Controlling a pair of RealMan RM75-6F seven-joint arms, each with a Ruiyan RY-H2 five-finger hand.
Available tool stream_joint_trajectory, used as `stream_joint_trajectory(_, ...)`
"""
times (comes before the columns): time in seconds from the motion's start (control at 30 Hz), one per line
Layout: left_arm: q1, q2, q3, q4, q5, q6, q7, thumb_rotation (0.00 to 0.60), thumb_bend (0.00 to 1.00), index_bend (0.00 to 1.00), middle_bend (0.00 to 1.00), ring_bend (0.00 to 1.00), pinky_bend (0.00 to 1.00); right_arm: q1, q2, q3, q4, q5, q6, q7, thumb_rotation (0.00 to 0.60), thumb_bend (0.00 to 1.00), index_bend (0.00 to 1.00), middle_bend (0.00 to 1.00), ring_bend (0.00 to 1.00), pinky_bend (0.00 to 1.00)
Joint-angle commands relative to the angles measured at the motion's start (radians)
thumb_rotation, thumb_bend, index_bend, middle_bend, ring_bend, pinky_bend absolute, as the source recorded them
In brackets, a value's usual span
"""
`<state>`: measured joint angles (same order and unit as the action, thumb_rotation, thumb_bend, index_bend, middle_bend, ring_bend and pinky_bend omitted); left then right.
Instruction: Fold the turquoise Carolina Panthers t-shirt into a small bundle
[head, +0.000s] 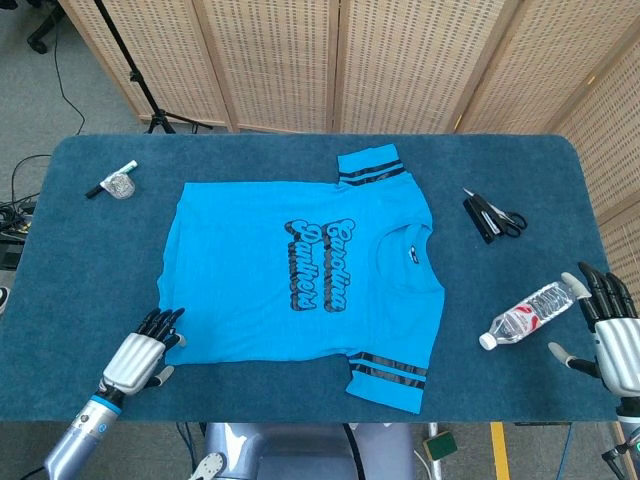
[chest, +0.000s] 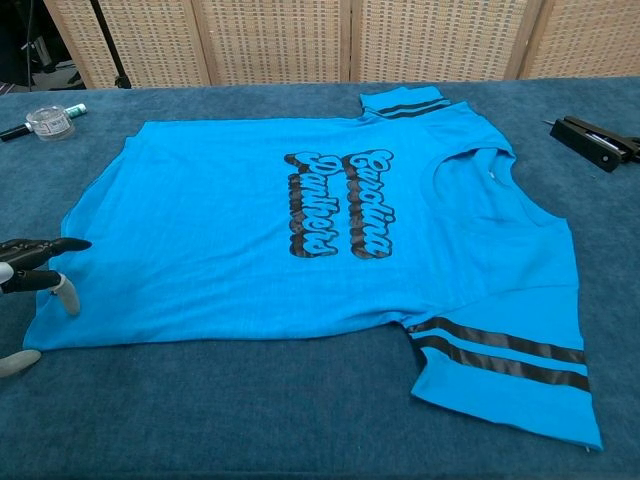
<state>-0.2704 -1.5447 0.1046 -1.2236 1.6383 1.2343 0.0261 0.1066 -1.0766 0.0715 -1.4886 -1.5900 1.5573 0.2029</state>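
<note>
The turquoise t-shirt (head: 300, 265) lies flat and spread on the blue table, print up, collar toward the right; it fills most of the chest view (chest: 300, 220). My left hand (head: 140, 352) sits at the shirt's near left hem corner, fingers stretched out with the dark fingertips (chest: 60, 245) over the hem edge; nothing is gripped. My right hand (head: 612, 325) hovers at the table's right edge, fingers spread, holding nothing, well away from the shirt.
A clear plastic bottle (head: 528, 313) lies just left of my right hand. Black scissors and a case (head: 490, 217) lie right of the collar. A small glass jar (head: 120, 185) and a marker (head: 100, 186) sit at the far left.
</note>
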Motion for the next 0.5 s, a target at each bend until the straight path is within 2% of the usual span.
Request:
stream_joint_trajectory(0.03,-0.003,-0.005,-0.003,0.005,-0.004,-0.002,-0.002,0.600,0.32,0.40,0.00,0.00,0.00,0.000,0.000,0.000,0.000,0.001,-0.001,0.000,0.600,0.00,0.04,0.00,0.00,0.00)
stream_joint_trajectory(0.23,-0.009,-0.009,-0.005,0.005,-0.009,-0.006,-0.003,0.600,0.33,0.41,0.00,0.00,0.00,0.001,0.000,0.001,0.001,0.002,-0.002,0.001,0.600,0.00,0.04,0.00,0.00,0.00)
stream_joint_trajectory(0.5,-0.011,-0.003,-0.009,-0.003,-0.016,0.000,-0.011,0.600,0.40,0.47,0.00,0.00,0.00,0.001,0.001,0.001,0.000,0.003,-0.003,0.004,0.600,0.00,0.04,0.00,0.00,0.00)
